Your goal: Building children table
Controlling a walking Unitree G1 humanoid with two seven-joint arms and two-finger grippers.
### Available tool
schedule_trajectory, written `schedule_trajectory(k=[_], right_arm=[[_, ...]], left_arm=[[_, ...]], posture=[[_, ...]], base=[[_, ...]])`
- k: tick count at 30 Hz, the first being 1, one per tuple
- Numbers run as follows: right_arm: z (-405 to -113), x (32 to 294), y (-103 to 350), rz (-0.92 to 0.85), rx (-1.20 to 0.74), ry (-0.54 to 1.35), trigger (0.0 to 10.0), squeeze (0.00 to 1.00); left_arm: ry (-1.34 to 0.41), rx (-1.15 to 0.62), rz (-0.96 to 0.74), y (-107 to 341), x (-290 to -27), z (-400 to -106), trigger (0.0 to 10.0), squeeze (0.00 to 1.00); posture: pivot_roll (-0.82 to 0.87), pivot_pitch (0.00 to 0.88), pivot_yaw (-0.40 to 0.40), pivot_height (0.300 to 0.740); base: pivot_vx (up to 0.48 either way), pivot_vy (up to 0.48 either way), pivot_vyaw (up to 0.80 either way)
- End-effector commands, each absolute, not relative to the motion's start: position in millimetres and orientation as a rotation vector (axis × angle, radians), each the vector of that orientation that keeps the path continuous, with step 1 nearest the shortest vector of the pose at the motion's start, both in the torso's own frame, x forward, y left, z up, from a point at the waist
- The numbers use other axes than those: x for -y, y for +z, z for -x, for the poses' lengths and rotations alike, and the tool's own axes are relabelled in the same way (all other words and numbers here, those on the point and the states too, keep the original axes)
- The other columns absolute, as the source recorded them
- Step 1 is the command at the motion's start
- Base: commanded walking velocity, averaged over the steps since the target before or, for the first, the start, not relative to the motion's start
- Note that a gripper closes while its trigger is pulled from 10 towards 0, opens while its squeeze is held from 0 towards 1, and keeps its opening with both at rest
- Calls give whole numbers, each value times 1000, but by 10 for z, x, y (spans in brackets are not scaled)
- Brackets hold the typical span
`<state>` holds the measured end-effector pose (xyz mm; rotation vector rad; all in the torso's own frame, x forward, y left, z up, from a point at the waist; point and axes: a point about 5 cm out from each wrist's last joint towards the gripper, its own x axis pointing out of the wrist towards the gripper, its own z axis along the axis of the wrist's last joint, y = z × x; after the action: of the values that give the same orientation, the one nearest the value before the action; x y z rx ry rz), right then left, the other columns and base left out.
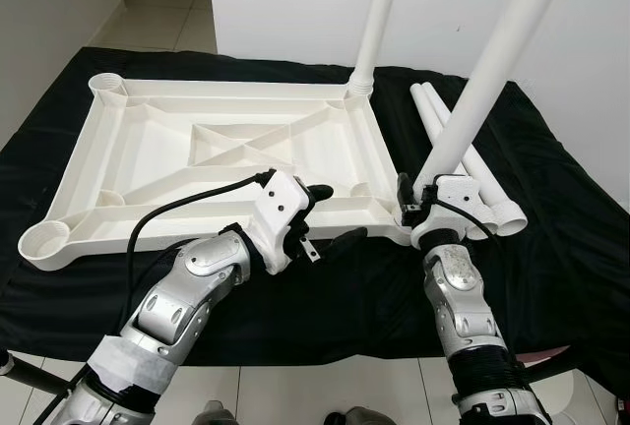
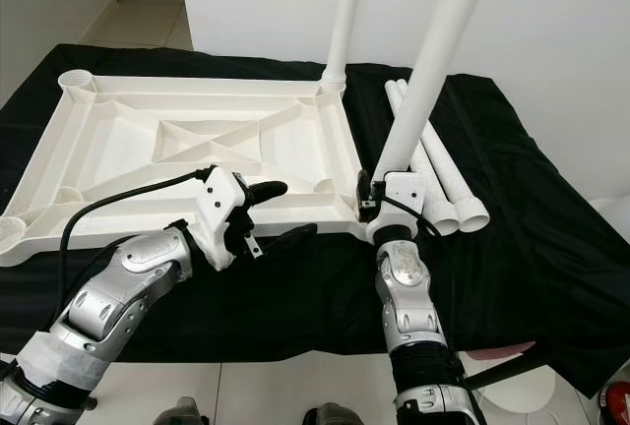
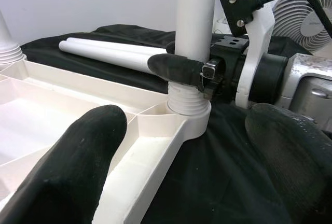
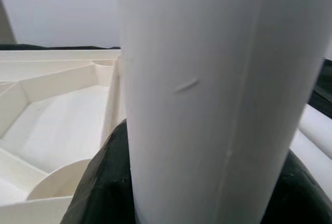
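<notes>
Now my right claw (image 1: 411, 211) clamps the white plastic tube leg (image 1: 482, 86) in the upturned white ribbed tabletop's (image 1: 212, 154) corner socket (image 3: 188, 122) — left claw (image 1: 330, 216) open beside it; the tilted leg could cross-thread.

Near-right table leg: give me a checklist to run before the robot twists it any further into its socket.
1. Right gripper fingers clamped round the near-right leg: ok.
2. Leg's threaded end sitting in the corner socket: ok, though how deep, cannot tell.
3. Leg upright: not ok, it leans off to the right next to the far leg.
4. Left gripper bracing the tabletop: not ok, fingers open, gripping nothing.
5. Spare legs out of the way: ok, lying on the black cloth.
</notes>
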<state>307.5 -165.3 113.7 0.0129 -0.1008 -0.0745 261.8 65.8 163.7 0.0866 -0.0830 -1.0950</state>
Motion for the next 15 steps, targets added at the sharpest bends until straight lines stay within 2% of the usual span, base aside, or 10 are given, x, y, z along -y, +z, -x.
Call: schedule_trajectory(k=[1,15], right_arm=[[-2953,1852,755,-11,-92,-184,10000,0],[-2924,2069,731,-40,-108,-399,10000,0]], left_arm=[[-1172,101,-96,1676,-634,-2601,10000,0],[-1176,102,-93,1675,-620,-2589,10000,0]], posture=[[73,5,-57,740],[73,9,-60,740]], base=[[0,0,0],[0,0,0]])
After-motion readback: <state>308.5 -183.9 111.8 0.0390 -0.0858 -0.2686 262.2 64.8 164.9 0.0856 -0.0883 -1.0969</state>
